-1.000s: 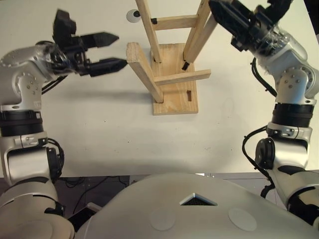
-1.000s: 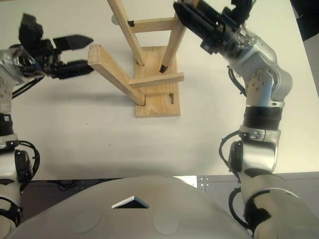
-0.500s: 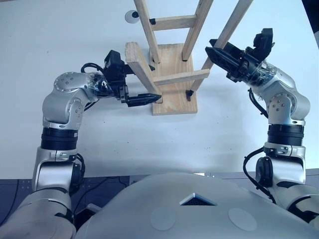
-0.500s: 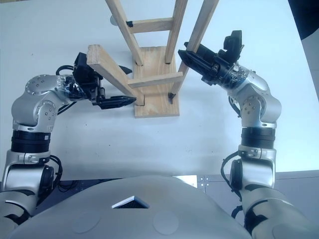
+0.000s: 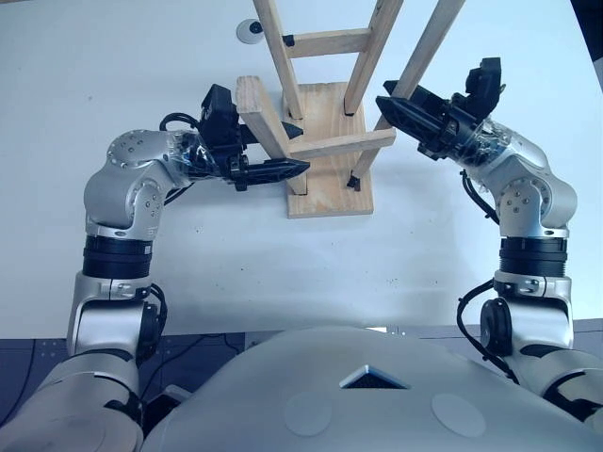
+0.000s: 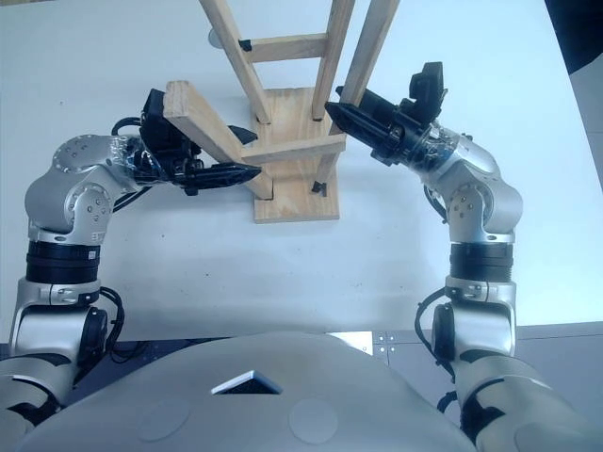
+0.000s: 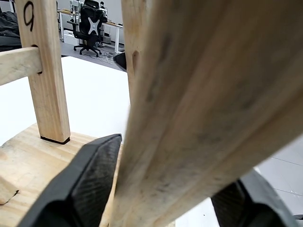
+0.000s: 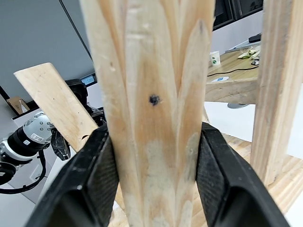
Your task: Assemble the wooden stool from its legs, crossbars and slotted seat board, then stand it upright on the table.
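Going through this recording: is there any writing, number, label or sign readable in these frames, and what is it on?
"9": handwritten in black near the end of a stool leg, left wrist view.
Small black marks at the wood joints, head views: too small to read.
Nothing else legible.

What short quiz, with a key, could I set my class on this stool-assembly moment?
1. True or false: the seat board lies flat on the table.
2. How many crossbars can you see?
3. The right gripper is shut on: A the seat board; B a leg; C a crossbar.

Key: 1 true; 2 two; 3 B.
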{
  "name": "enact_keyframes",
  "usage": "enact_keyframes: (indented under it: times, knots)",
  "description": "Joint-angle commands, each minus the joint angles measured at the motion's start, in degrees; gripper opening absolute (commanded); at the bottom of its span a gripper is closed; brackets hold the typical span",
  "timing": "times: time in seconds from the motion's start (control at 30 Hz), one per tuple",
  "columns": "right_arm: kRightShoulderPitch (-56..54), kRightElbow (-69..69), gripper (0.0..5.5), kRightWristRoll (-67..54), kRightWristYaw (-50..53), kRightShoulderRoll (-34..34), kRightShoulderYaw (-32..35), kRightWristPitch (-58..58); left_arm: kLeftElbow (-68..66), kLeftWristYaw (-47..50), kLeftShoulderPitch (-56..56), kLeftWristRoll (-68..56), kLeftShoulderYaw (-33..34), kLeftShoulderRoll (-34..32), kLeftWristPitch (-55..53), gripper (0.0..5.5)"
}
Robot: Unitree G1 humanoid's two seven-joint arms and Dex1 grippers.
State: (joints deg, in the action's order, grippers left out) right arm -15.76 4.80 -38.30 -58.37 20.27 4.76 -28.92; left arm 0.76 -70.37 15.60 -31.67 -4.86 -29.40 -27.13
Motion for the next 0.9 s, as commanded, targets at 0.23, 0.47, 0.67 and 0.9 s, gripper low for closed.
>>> enact_keyframes:
  times: [0.23, 0.47, 0.67, 0.9]
  knots:
    - [-0.06, 3.86, 2.03, 4.25, 1.06, -1.46, -0.65, 6.98, 1.19, -0.71, -0.5, 1.05, -0.73, -1.6, 0.94, 2.48]
    - [4.97, 8.92, 2.03, 8.22, -5.5, 6.18, -2.06, 10.52, 1.25, -2.22, -2.82, 2.71, -1.83, -3.55, 4.1, 2.37]
    - [5.62, 12.61, 2.03, 8.88, -11.23, 11.71, -3.87, 10.31, 1.39, -2.7, -3.83, 2.17, -2.07, -5.06, 3.8, 2.35]
    - [3.82, 13.89, 2.03, 17.81, -17.0, 15.56, -12.58, 21.19, 0.78, -4.57, -2.01, 2.75, -3.57, -6.13, 4.4, 2.31]
